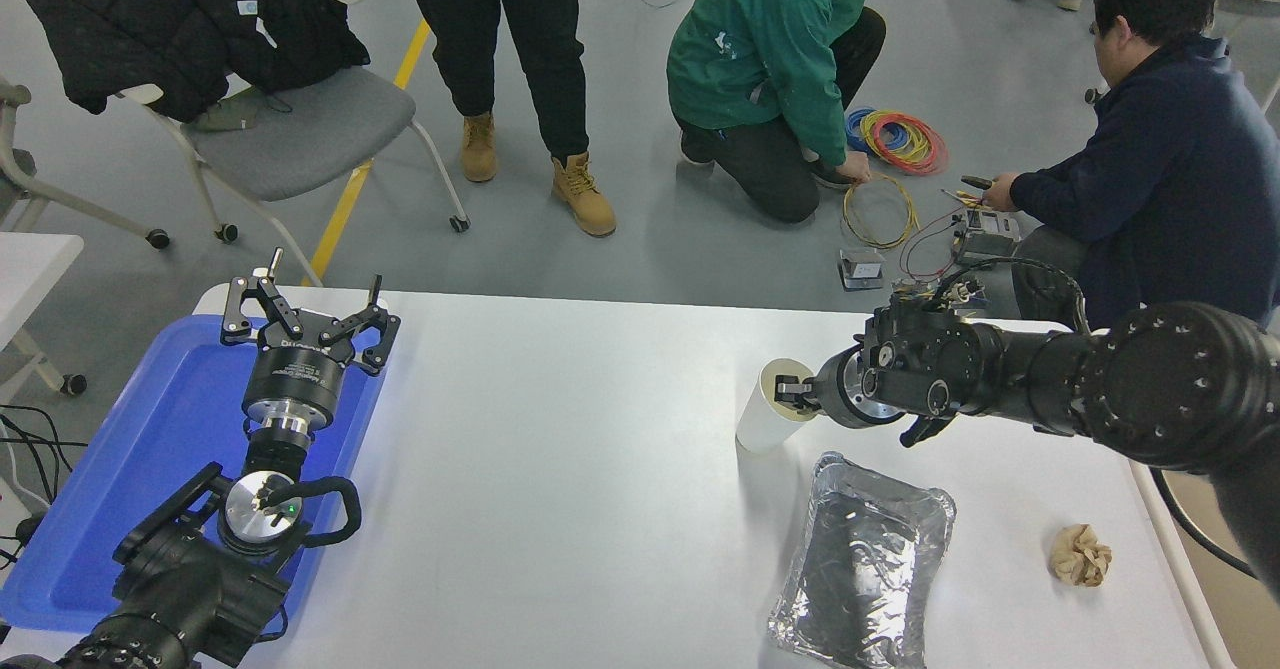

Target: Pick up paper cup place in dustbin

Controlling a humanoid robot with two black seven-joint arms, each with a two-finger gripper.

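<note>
While the right gripper [790,396] is clamped on the rim of the paper cup [770,414], tilted above the table [560,469] right of centre, it should hold gently and lift steadily.

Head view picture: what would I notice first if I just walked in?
The right claw pinching the rim of the tilted paper cup at mid-table. Nearby lie a shiny foil tray and a crumpled brown paper ball. The left claw hangs open over the blue tray.
</note>
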